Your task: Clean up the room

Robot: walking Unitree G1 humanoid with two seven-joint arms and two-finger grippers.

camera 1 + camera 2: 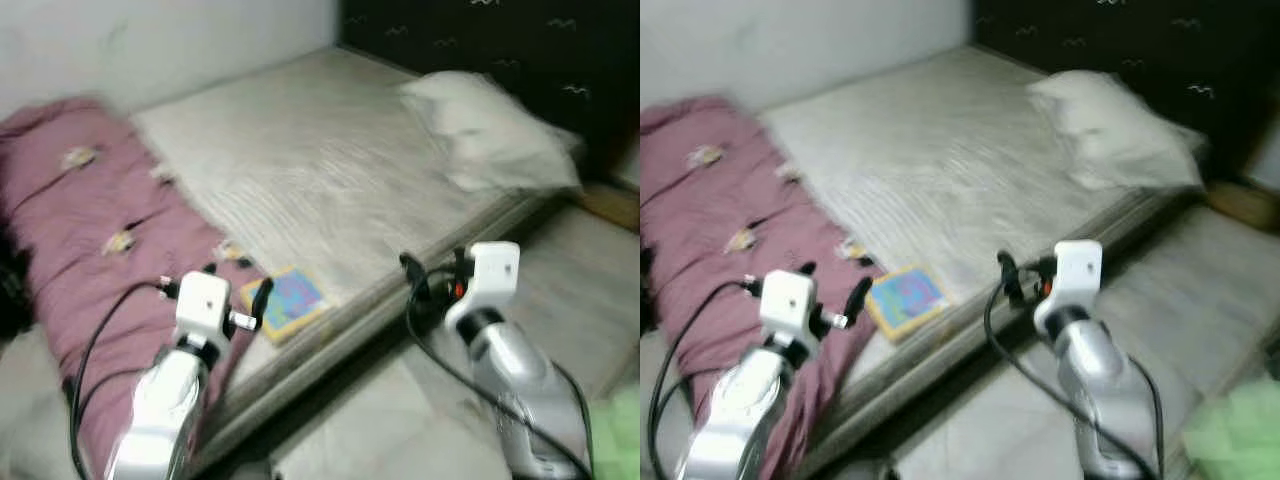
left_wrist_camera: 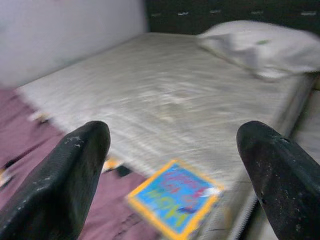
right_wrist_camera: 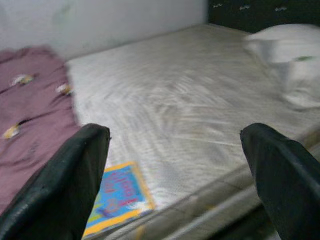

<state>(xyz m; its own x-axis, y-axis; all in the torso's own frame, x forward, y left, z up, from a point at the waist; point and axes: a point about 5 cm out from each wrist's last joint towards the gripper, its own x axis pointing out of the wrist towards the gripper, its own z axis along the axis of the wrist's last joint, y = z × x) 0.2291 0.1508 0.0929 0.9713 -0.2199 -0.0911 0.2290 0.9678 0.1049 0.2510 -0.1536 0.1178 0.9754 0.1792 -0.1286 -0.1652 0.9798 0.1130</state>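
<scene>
A colourful book (image 1: 290, 303) with a yellow border lies flat at the near edge of the bare mattress (image 1: 320, 160), beside a rumpled pink blanket (image 1: 80, 230). A white pillow (image 1: 490, 135) rests at the head end. My left gripper (image 1: 236, 282) hovers open just short of the book, which sits between and beyond its fingers in the left wrist view (image 2: 175, 197). Further right, off the bed's near edge, my right gripper (image 1: 435, 268) is held open and empty. The right wrist view has the book (image 3: 117, 197) toward one finger (image 3: 70, 175).
A dark headboard (image 1: 500, 40) stands behind the pillow and a white wall runs along the bed's far side. Pale floor tiles (image 1: 400, 420) lie before the bed. Something green (image 1: 615, 430) sits at the lower right, a brown object (image 1: 610, 205) beyond the bed corner.
</scene>
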